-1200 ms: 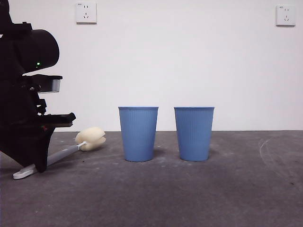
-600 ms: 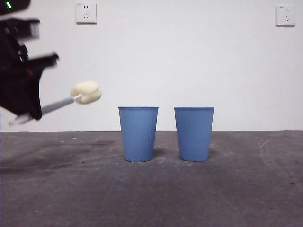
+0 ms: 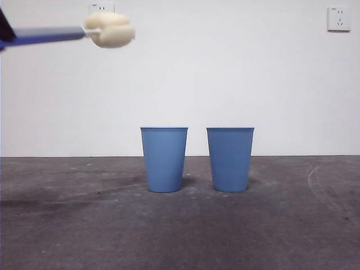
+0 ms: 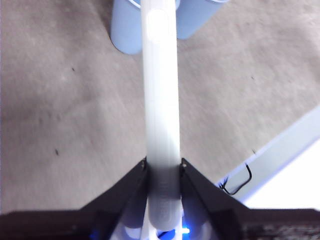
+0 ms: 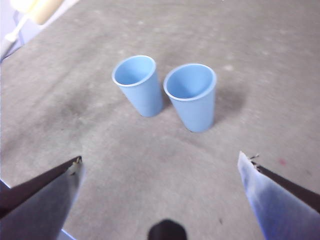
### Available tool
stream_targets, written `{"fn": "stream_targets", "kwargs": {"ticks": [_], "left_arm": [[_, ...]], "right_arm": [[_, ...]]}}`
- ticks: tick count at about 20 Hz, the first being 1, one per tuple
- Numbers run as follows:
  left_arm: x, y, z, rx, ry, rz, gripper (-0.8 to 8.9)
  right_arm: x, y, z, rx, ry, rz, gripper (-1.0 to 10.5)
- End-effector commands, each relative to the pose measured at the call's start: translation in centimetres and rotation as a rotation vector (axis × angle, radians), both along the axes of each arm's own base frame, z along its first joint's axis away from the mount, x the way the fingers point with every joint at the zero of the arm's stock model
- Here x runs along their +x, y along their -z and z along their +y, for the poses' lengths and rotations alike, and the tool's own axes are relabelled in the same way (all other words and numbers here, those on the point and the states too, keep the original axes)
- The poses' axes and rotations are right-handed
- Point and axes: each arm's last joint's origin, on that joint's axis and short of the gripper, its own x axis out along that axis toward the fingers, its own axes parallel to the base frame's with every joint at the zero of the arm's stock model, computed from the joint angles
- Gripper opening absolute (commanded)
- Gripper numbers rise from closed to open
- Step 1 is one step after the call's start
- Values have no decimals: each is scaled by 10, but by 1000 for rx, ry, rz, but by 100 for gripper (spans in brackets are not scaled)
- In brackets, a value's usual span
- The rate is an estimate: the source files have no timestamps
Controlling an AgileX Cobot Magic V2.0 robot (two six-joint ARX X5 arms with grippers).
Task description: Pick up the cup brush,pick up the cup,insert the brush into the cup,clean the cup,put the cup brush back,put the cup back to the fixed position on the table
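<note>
Gripping the cup brush (image 4: 161, 115) by its handle, the left gripper (image 4: 163, 167) holds it high above the table (image 3: 67, 225), both blue cups (image 3: 164, 159) standing beyond its head, while the right gripper (image 5: 162, 165) gapes wide, empty.

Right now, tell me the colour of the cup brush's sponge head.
Cream-yellow. The cup brush shows it best in the front view, raised high at the upper left.
</note>
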Motion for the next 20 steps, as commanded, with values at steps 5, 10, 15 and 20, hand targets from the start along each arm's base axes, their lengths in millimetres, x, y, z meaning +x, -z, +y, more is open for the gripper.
{"fn": "stream_targets", "kwargs": {"ticks": [5,10,15,20], "left_arm": [[-19,1,5,10,28,25,-9],[-21,4,6,34,45,49,-9],[-23,5,7,50,54,66,-9],[-22,6,6,51,54,70,-9]], "right_arm": [[41,35,35,-19,-78,32,563],[67,75,71,-119,-59,-15,531],[77,113,78,-104,-3,-66,534],[89,143,83,-72,34,-113,536]]}}
